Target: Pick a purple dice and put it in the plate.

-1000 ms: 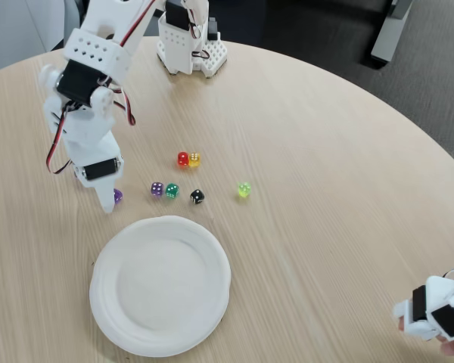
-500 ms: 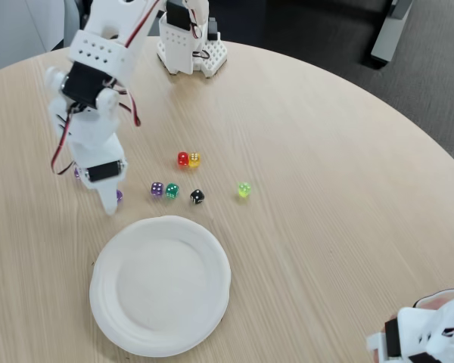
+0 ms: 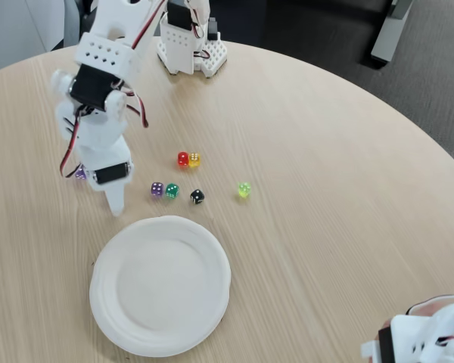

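My white gripper (image 3: 115,203) points down at the table just above the upper left rim of the white plate (image 3: 212,246). Only one white finger shows, so I cannot tell whether the jaws are open or shut, or whether anything is between them. One purple dice (image 3: 157,189) lies to the right of the gripper, beside a dark green die (image 3: 172,190). Another purple dice (image 3: 80,174) peeks out at the left of the gripper body. The plate has nothing in it.
A red die (image 3: 182,159) and an orange die (image 3: 194,159) touch each other. A black die (image 3: 197,197) and a yellow-green die (image 3: 244,190) lie to the right. The arm's base (image 3: 189,47) stands at the back. Another white device (image 3: 427,339) sits at the bottom right.
The gripper has shifted a little to the right and now covers the spot where a purple dice lay by its tip. The white device at the bottom right has moved left.
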